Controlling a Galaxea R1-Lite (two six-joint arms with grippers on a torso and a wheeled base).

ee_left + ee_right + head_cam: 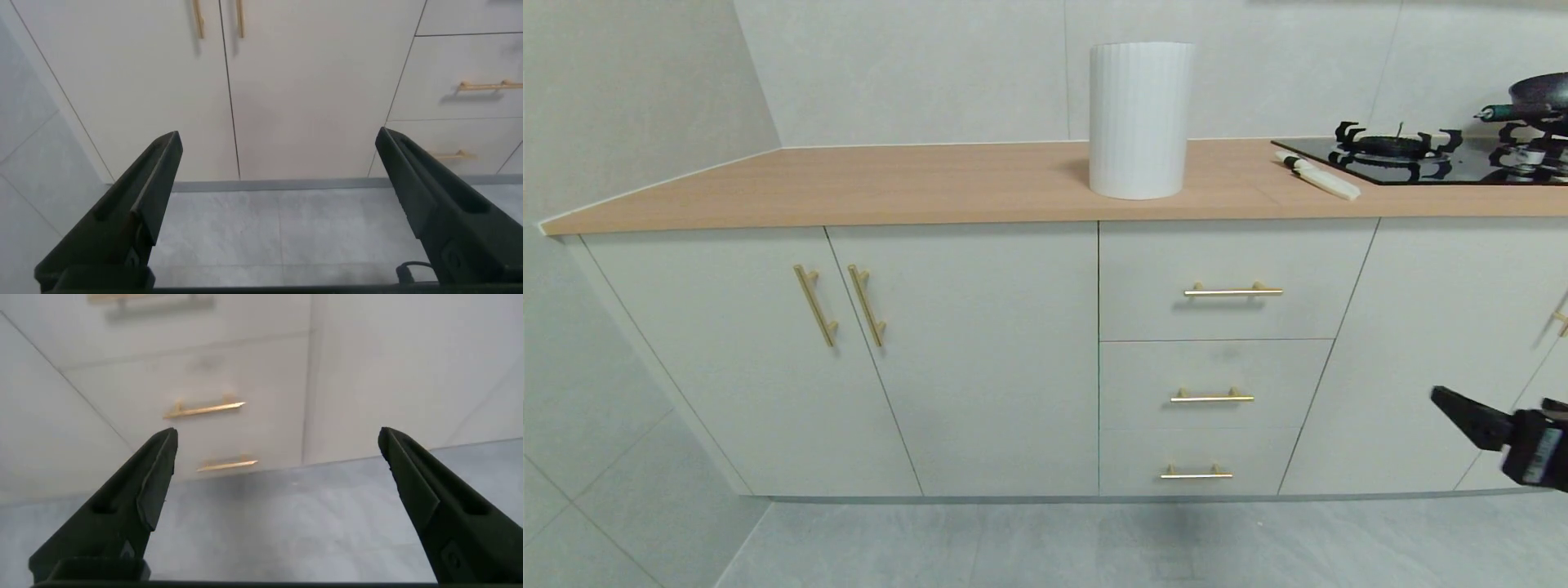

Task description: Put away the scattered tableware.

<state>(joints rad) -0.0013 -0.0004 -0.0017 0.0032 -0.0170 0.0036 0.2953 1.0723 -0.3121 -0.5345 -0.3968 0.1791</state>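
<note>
A pale long utensil (1319,175) with a dark band near one end lies on the wooden countertop (890,184), just beside the hob. A tall white ribbed cylinder container (1139,118) stands upright on the counter to its left. My right gripper (1494,400) hangs low at the right, in front of the cabinet fronts, well below the counter. It is open and empty in the right wrist view (278,434), facing the lower drawers. My left gripper (278,139) is open and empty too, facing the cabinet doors and the floor.
A black gas hob (1421,159) with a dark pan (1539,90) sits at the counter's right end. Below are two doors with gold handles (841,304) and three drawers (1233,290), all closed. Grey tiled floor (1045,547) lies in front.
</note>
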